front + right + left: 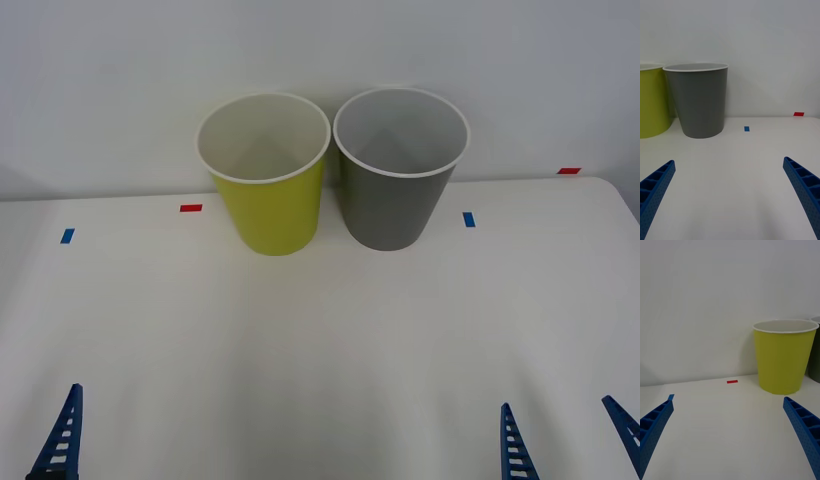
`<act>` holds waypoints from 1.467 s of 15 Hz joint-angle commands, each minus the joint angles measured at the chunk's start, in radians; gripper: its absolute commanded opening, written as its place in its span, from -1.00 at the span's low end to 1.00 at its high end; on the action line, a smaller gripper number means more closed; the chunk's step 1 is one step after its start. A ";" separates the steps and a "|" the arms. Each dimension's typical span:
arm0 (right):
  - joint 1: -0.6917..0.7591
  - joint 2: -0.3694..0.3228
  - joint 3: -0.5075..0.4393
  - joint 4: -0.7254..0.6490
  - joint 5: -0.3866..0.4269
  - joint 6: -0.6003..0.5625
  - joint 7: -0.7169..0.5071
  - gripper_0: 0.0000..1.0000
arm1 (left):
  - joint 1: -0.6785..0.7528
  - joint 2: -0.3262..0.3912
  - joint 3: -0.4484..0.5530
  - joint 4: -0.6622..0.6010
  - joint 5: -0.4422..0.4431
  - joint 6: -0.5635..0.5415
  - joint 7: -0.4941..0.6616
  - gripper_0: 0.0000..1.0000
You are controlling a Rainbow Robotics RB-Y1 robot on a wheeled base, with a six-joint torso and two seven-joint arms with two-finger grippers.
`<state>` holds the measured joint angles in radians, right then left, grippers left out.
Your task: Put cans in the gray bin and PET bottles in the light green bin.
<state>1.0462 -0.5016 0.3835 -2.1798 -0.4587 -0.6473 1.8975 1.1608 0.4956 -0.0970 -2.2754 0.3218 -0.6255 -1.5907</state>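
On white table (320, 350), before a plain white wall: light green bin (268, 190) at 11 o'clock, gray bin (398, 180) touching it at 1 o'clock. Left gripper (728, 435) at 7 o'clock and right gripper (570, 440) at 5 o'clock, both spread wide, holding nothing.

A lab-like test setup — a bare white table (320, 340) with red and blue tape marks (190, 208) before a blank wall (320, 50).

White table (320, 340): light green bin (268, 200), gray bin (395, 190) upright side by side; tape marks.
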 commanded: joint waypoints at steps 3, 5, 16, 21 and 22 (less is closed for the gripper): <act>0.000 0.000 0.000 0.000 0.000 0.000 0.000 1.00 | 0.005 -0.029 0.008 0.020 -0.027 0.021 0.043 1.00; 0.000 0.000 0.000 0.000 0.000 0.000 0.000 1.00 | 0.004 -0.032 0.010 0.040 -0.033 0.021 0.057 1.00; 0.000 0.000 0.000 0.000 0.000 0.000 0.000 1.00 | -0.012 -0.049 0.076 0.168 -0.170 -0.074 0.047 1.00; 0.000 0.000 0.000 0.000 0.000 0.000 0.000 1.00 | 0.020 -0.183 0.128 0.169 -0.276 -0.094 0.044 1.00; 0.000 0.000 0.000 0.000 0.000 0.000 0.000 1.00 | 0.023 -0.186 0.126 0.169 -0.270 -0.099 0.049 1.00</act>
<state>1.0462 -0.5016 0.3835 -2.1798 -0.4587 -0.6473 1.8975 1.1805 0.3169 0.0281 -2.1061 0.0507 -0.7175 -1.5477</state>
